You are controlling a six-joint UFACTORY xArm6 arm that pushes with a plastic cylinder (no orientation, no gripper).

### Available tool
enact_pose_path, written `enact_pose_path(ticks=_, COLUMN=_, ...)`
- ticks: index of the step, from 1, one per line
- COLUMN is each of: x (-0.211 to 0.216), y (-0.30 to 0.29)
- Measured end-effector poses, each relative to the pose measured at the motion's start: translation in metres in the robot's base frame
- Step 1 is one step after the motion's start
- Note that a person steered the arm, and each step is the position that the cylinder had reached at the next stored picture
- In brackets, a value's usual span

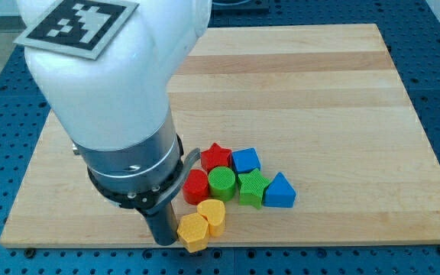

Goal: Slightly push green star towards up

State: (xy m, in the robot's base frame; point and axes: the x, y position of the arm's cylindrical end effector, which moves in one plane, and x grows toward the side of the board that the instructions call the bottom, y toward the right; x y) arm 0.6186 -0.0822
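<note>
The green star (252, 187) lies in a tight cluster of blocks near the view's bottom centre. It touches the green cylinder (221, 183) on its left, the blue triangle (280, 192) on its right and sits just below the blue cube (245, 160). My tip (163, 241) is at the view's bottom, left of the cluster, right beside the yellow hexagon (193, 232). It is well left of and below the green star.
A red star (217, 155) and a red block (196, 186) lie at the cluster's left. A yellow block (213, 215) lies next to the hexagon. The arm's large white body (105, 84) hides the board's left part. The wooden board's bottom edge (319, 243) runs just below the blocks.
</note>
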Motion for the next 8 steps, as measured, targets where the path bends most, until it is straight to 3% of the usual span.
enact_pose_path(ticks=4, x=-0.006, y=0.033)
enact_pose_path(ticks=8, x=-0.092, y=0.111)
